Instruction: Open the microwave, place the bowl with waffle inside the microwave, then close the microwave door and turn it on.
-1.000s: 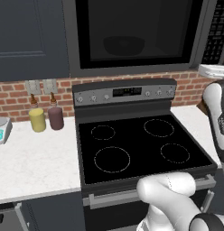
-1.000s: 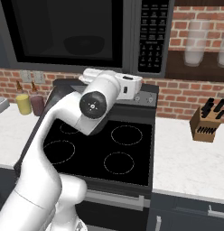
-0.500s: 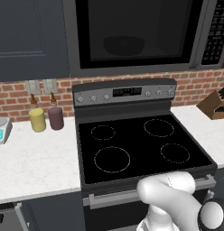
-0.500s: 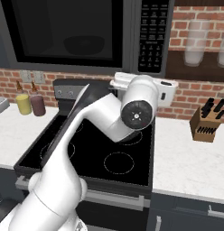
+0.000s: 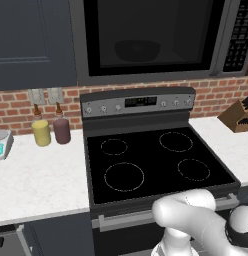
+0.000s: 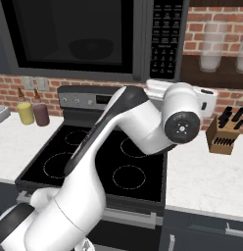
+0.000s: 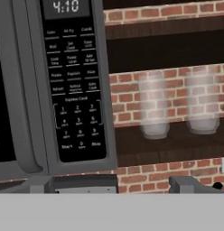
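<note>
The microwave [image 5: 156,40] hangs over the stove [image 5: 153,162], its door [image 6: 69,39] shut, and through the dark glass there's a rounded shape that reads as the bowl [image 5: 137,51] sitting inside — the waffle I can't make out behind that window. So by my reckoning the opening, loading and closing look done, and what's left is turning it on. The arm is up at the right side of the unit, wrist near the keypad panel [image 7: 75,94], and the hand [image 7: 143,186] looks straight at it with its fingers spread wide, holding nothing, not yet touching any button. Writing now — the display at the top reads 4:10, and lower down I can pick out "Express Cook" above a number pad, with what looks like "Start" and "Stop" on the bottom row; the rest of the labels are too blurred to read. Beside the keypad, two pale jars [image 7: 154,108] sit on a shelf against the brick wall.
</note>
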